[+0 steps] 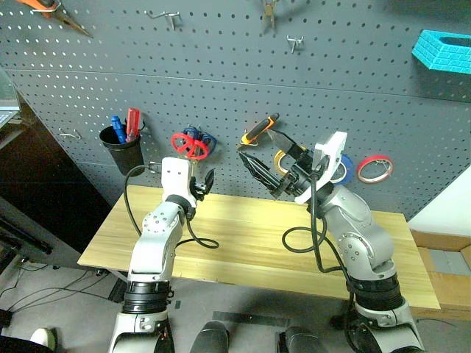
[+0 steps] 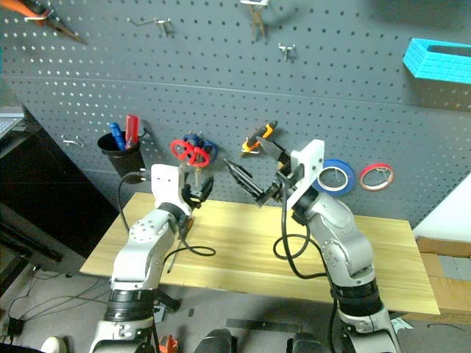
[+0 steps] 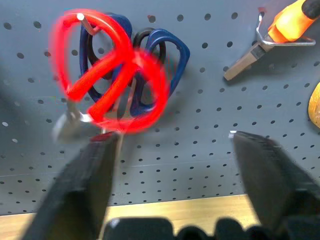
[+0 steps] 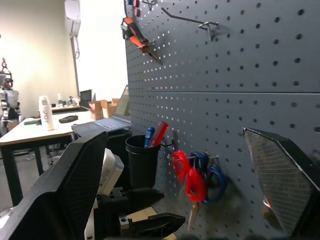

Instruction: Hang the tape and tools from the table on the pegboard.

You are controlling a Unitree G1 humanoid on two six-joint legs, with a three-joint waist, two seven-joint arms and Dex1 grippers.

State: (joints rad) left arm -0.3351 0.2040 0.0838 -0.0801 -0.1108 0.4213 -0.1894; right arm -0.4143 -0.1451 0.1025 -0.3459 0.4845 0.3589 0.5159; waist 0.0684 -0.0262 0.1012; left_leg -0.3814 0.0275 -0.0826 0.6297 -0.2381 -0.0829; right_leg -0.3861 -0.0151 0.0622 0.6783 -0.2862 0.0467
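Observation:
The red-handled scissors [image 3: 112, 82] hang from a hook on the dark grey pegboard [image 1: 221, 73], over a pair with blue handles [image 3: 167, 55]. My left gripper [image 1: 202, 182] stands open just below them with nothing between its fingers; the blades hang close to one finger [image 3: 82, 185]. The orange-and-black tool hangs on a hook to the right. My right gripper [image 1: 259, 151] is open and empty, raised in front of the board near that tool. The blue tape [image 2: 337, 175] hangs on the board behind my right wrist. The wooden table [image 1: 243, 243] is bare below but for a screwdriver by my left gripper.
A black cup [image 1: 123, 147] with tools hangs at the left. A yellow ring [image 1: 282, 158] and a red ring [image 1: 374, 168] flank the blue tape. A teal basket [image 1: 444, 50] sits at the upper right. Pliers [image 1: 55, 11] and hooks [image 1: 294, 43] hang higher up.

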